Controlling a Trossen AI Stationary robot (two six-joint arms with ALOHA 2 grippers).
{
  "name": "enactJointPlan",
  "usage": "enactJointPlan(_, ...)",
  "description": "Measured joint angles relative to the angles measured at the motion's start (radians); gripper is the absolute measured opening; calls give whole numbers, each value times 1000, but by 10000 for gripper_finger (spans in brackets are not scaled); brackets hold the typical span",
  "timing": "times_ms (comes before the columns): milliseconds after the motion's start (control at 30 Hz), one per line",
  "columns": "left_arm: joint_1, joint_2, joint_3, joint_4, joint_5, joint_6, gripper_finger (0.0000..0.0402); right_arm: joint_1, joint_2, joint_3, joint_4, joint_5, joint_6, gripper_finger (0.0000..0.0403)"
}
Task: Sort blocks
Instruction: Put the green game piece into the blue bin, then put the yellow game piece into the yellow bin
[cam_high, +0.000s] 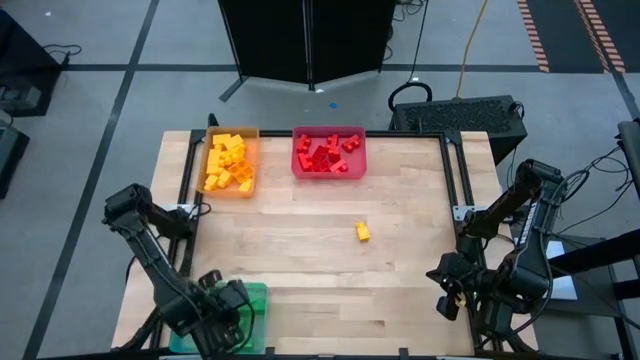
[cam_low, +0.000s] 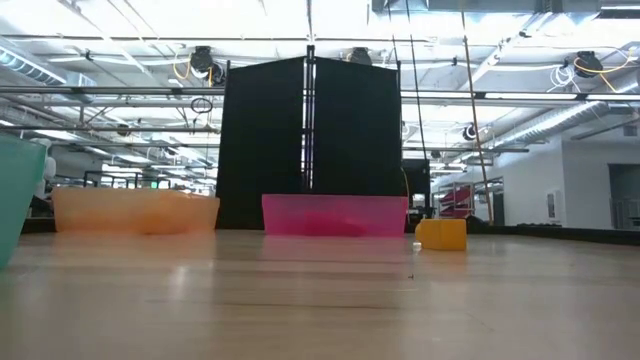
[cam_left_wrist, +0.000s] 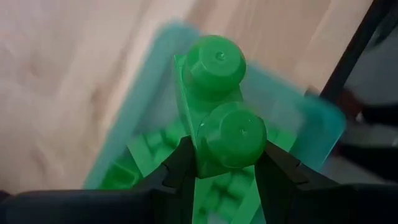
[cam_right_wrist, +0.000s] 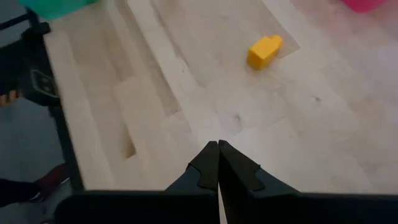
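Left pincer (cam_left_wrist: 217, 168) grips a green block (cam_left_wrist: 217, 106) over the teal tray (cam_high: 258, 300) at the table's near-left corner; right pincer (cam_right_wrist: 218, 149) closed.

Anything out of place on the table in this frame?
One yellow block lies alone on the bare table, apart from the orange tray holding the other yellow ones. Nothing looks spilled or damaged.

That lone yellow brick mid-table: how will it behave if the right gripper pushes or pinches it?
The yellow brick looks like rigid moulded plastic, so it should hold its shape in a pinch. It lies on a flat face on the bare wooden table, so a push would probably slide or spin it, not roll it. Small and likely hollow, it is probably light.
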Motion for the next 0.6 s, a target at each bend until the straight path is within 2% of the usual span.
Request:
enactJointPlan(133,-23,16,-44,5,92,-51,120,0,0,0,53,0,-39,0)
enactJointPlan(200,-16,17,-63,9,157,-60,161,0,0,0,71,0,-49,2)
enactJointPlan(400,25,18,-73,10,279,-73,332,0,0,0,99,0,-56,26)
enactJointPlan(500,72,18,-69,8,279,-75,377,0,0,0,110,4,-58,37)
enactJointPlan(600,152,18,-59,0,222,-56,391,0,0,0,121,5,-58,46)
